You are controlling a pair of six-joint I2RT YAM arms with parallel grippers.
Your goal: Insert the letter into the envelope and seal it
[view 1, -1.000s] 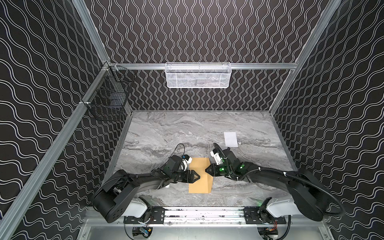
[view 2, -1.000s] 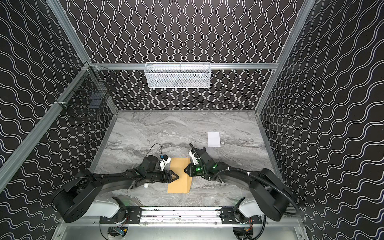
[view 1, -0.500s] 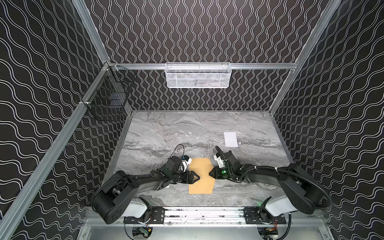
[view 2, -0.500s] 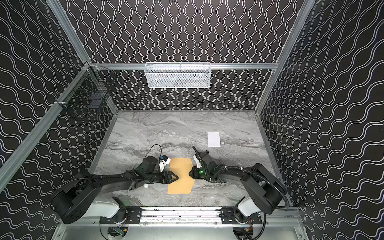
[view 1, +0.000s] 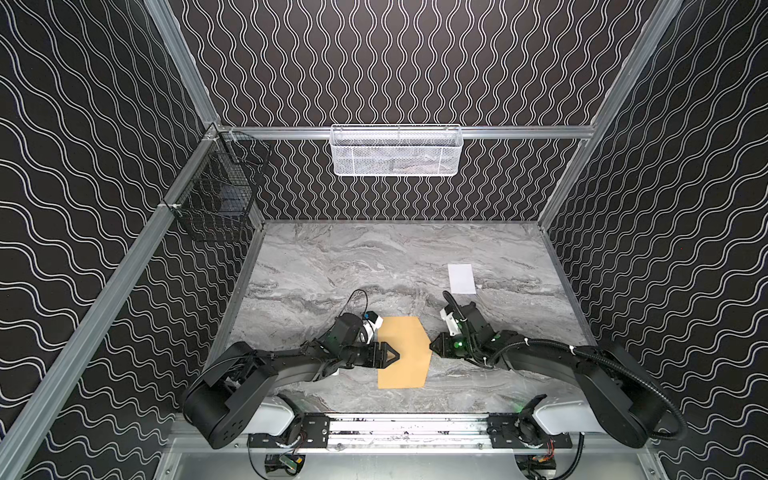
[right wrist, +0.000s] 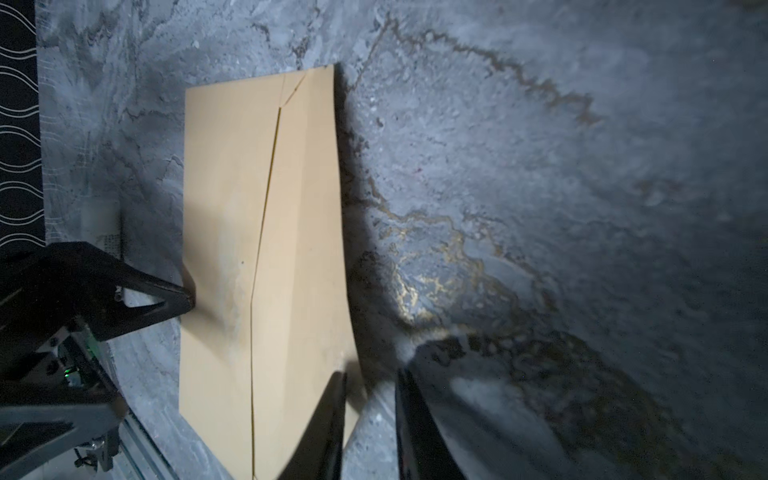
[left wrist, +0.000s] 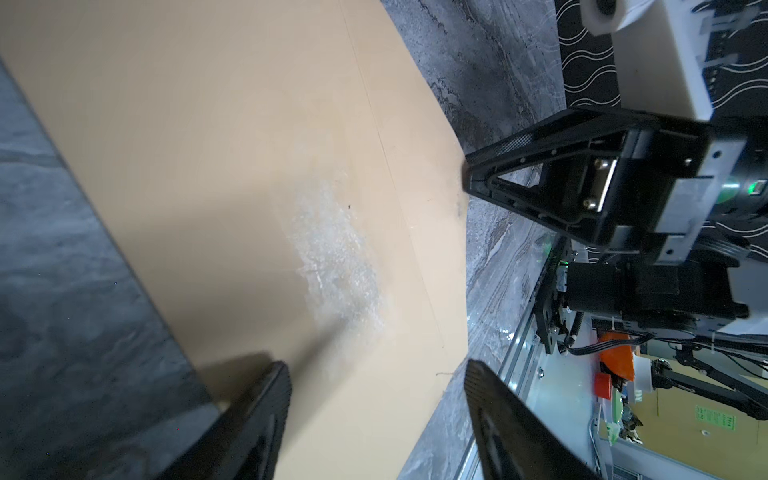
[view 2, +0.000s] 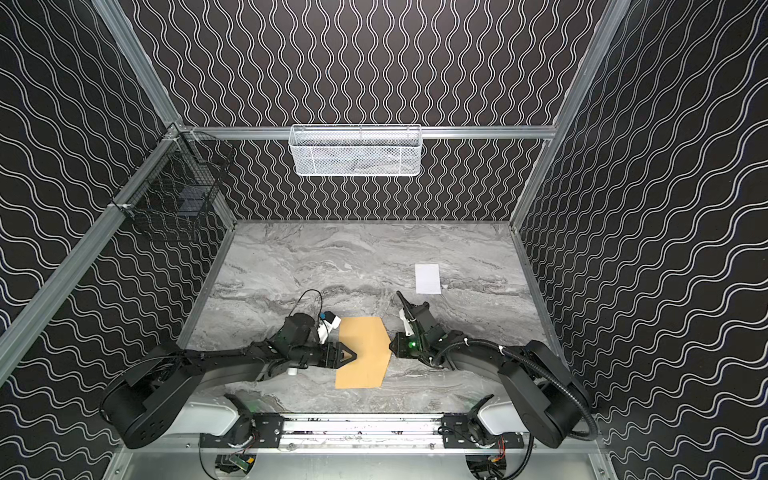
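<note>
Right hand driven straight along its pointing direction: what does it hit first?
Probably the envelope: the right hand points at its flap edge, seemingly touching it. The left hand lies beyond.

readable text: none | green label (left wrist: 715, 419) on tan board (left wrist: 669, 405), left wrist view: illegible

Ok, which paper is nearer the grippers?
The tan envelope, lying between the left gripper and right gripper; the white letter lies apart, farther back.
</note>
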